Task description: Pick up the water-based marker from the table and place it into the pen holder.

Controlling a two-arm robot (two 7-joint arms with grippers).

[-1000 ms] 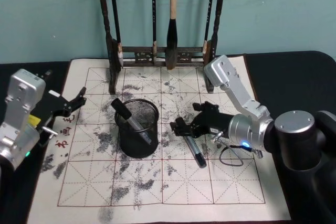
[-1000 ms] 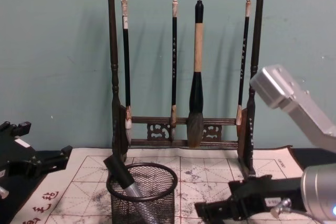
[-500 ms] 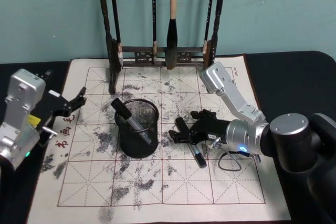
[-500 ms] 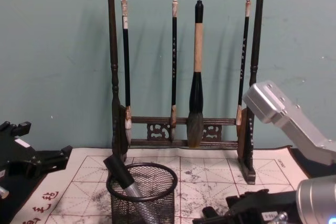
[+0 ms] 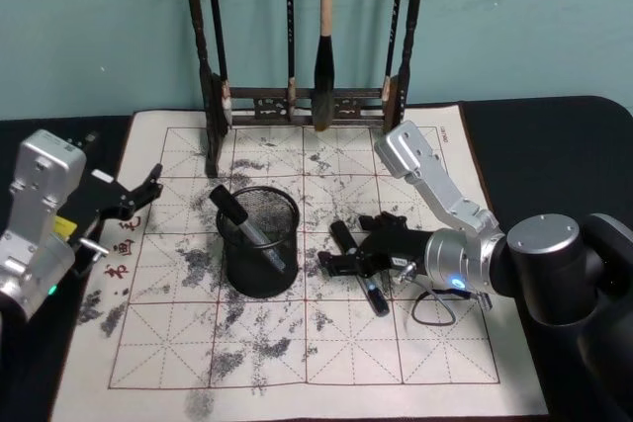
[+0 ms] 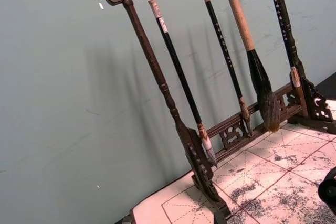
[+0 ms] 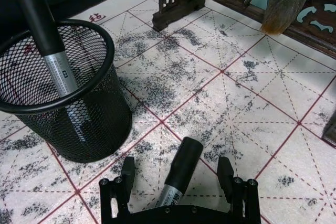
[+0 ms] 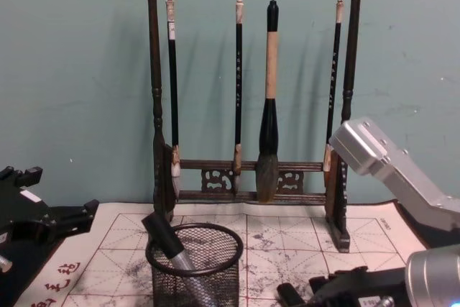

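Low at centre-right of the head view, the right tool (image 5: 341, 252) is brought down to the gridded paper sheet (image 5: 297, 353) spread on the desk (image 5: 554, 135). Its fingers are set wide, one either side of the water-based marker (image 5: 375, 297), and a gap is seen on both sides in the right wrist view. The marker is laid flat on the sheet, just right of the pen holder (image 5: 259, 279), which is stood upright near frame centre with another marker (image 5: 240, 216) leaned inside. At the left edge the left tool (image 5: 138, 195) is parked, fingers parted. The brush rack (image 5: 297, 101) is seen at the top.
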